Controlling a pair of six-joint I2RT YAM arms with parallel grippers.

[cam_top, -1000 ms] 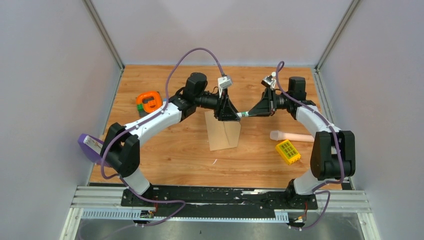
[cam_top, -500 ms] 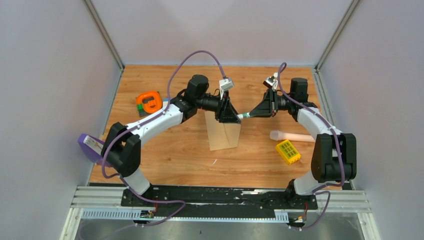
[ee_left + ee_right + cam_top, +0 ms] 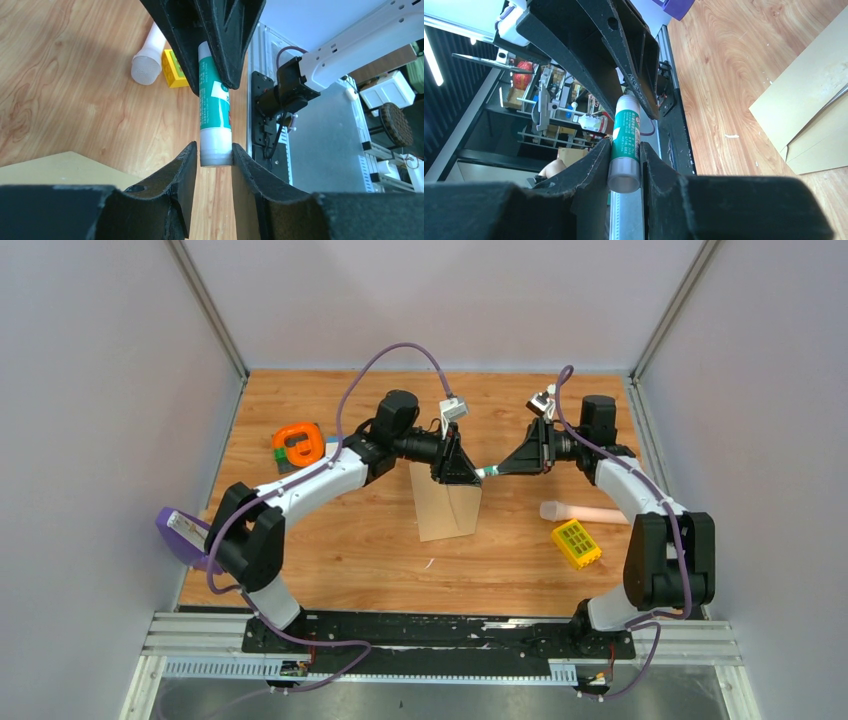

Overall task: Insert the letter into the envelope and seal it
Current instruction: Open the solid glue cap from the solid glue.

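**Top view.** The arms meet above the far end of the envelope (image 3: pixel 447 512). It lies flat on the surface (image 3: pixel 340 540), long axis running far to near. A glue stick (image 3: pixel 487 472) bridges the left claw (image 3: pixel 476 473) and the right claw (image 3: pixel 498 470). The stick's axis runs left to right, clear of the surface. The arms stand as they did a second ago; only the left claw has narrowed.

**Left wrist view.** The left claw (image 3: pixel 214 146) has drawn in close on either side of the stick's white end (image 3: pixel 216 150). Whether it already presses cannot be told. Beyond it, the right claw (image 3: pixel 212 89) clamps the teal body.

**Right wrist view.** The right claw (image 3: pixel 625 145) is narrow, gripping the stick (image 3: pixel 626 125). The envelope (image 3: pixel 809 100) lies to the right, its fold seams showing. The letter appears in no view and is probably already inside. The narrowing suggests that the stick is about to be uncapped, ready for sealing.
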